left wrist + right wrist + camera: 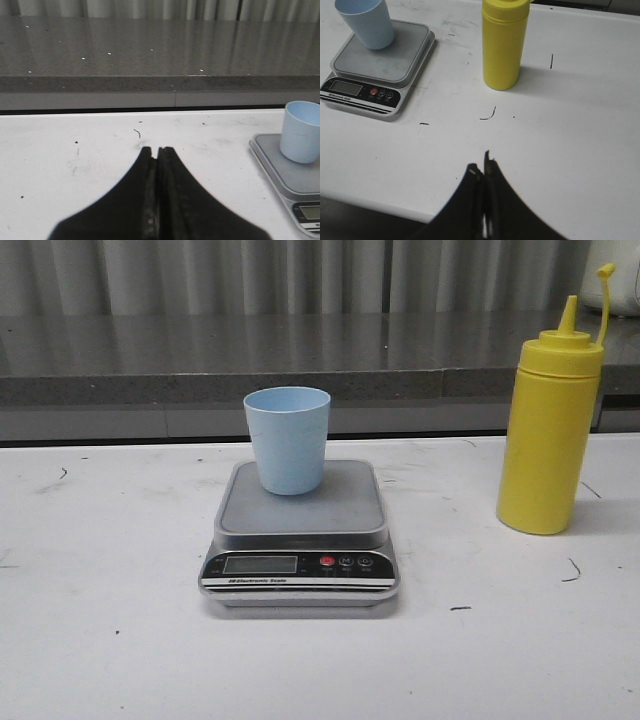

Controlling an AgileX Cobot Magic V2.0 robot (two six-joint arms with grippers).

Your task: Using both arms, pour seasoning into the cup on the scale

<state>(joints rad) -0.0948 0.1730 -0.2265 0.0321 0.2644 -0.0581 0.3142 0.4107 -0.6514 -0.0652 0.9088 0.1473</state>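
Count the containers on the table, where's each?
2. The blue cup stands upright on the scale, toward the back of its platform. The yellow squeeze bottle stands on the table to the scale's right, apart from it. None seem hidden.

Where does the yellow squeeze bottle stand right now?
In the front view the yellow squeeze bottle stands upright on the table's right side, apart from the scale.

cup (287, 440): pale blue, upright on scale (300, 535) | seasoning (549, 430): yellow, upright, right of scale
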